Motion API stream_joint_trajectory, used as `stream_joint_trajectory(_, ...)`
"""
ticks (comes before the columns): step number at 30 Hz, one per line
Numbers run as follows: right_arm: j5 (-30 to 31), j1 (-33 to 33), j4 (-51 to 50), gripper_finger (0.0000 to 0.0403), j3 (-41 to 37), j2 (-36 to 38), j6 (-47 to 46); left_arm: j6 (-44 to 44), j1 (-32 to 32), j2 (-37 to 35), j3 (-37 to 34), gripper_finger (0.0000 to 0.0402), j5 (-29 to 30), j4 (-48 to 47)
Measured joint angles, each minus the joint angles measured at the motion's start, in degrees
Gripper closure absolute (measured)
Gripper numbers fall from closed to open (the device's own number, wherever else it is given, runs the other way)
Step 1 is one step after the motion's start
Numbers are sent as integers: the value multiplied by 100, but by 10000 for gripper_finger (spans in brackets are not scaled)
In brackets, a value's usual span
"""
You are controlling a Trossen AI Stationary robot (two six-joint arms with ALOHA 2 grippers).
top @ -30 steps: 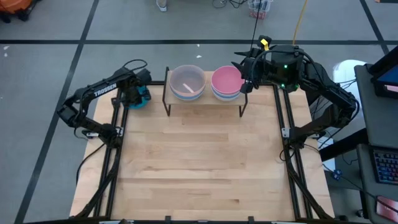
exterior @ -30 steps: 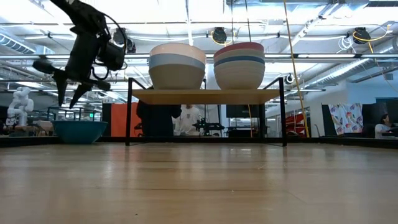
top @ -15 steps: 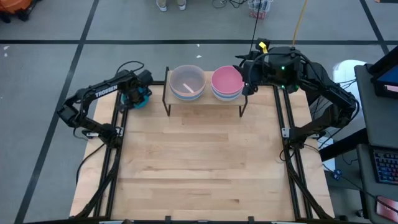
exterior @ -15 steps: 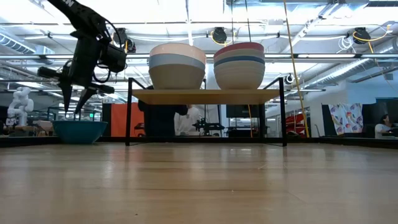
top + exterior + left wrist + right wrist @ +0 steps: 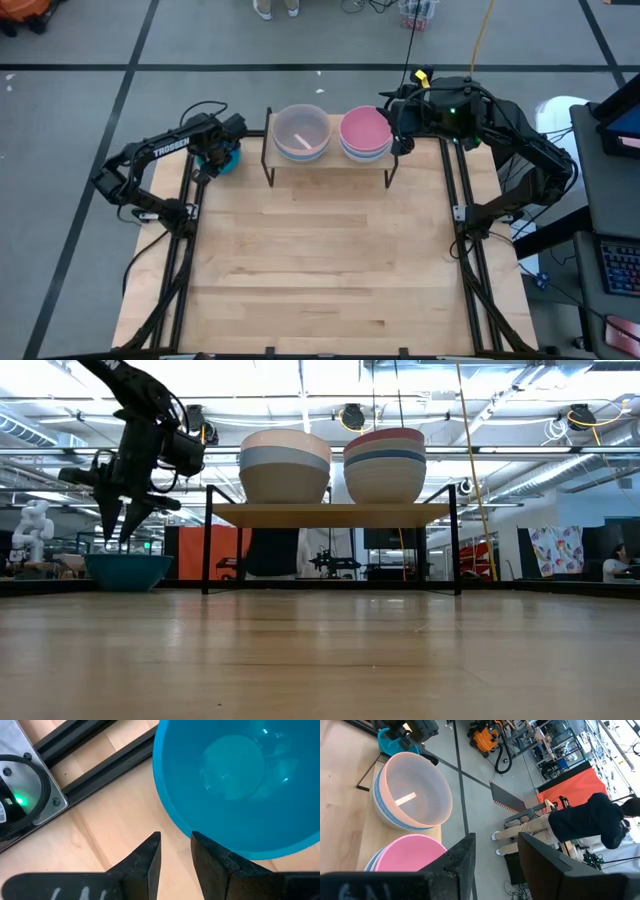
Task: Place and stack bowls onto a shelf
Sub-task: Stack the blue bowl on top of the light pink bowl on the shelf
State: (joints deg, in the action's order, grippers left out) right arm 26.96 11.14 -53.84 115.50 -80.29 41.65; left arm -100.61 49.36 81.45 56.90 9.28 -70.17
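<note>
A blue bowl (image 5: 235,780) stands on its base at the table's far left corner (image 5: 128,570). My left gripper (image 5: 175,845) hangs just above its rim, fingers pointing down (image 5: 118,530), open by a narrow gap. On the shelf (image 5: 330,515) stand two stacks of bowls: the left one topped by a peach bowl (image 5: 301,130), the right one by a pink bowl (image 5: 365,130). My right gripper (image 5: 396,128) waits open beside the pink stack, at the shelf's right end.
The shelf stands along the table's far edge on thin black legs (image 5: 207,540). Black frame rails (image 5: 90,755) run beside the blue bowl. A person (image 5: 585,820) stands on the floor beyond the table. Bare wooden tabletop (image 5: 320,260) stretches toward the near edge.
My left gripper has come down a little toward the blue bowl and twisted round, its fingers still pointing down. The bowls have stayed where they were.
</note>
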Motion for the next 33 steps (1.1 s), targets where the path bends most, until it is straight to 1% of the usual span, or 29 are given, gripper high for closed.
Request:
stream_joint_trajectory(5,0,0,-2,264,0,0,0,-81,-3,0,-283,289,-80,72)
stream_joint_trajectory(8,0,0,-2,264,0,0,22,-235,-35,2,-525,289,-137,339)
stream_joint_trajectory(12,2,0,-2,264,0,0,113,-191,-46,-7,-718,289,-133,663)
stream_joint_trajectory(15,0,0,-4,264,0,0,111,92,-52,-21,-653,289,-127,753)
stream_joint_trajectory(18,0,0,-5,264,0,0,118,369,-63,-217,-576,289,-113,745)
stream_joint_trajectory(21,0,0,-4,264,0,0,116,164,-63,-491,-570,289,12,728)
stream_joint_trajectory(25,0,0,-6,264,0,0,115,-64,-59,-839,-570,289,369,703)
stream_joint_trajectory(27,0,0,-7,264,0,0,114,-96,-59,-889,-570,289,448,692)
stream_joint_trajectory(33,0,0,-7,264,0,0,110,-116,-59,-876,-622,289,423,720)
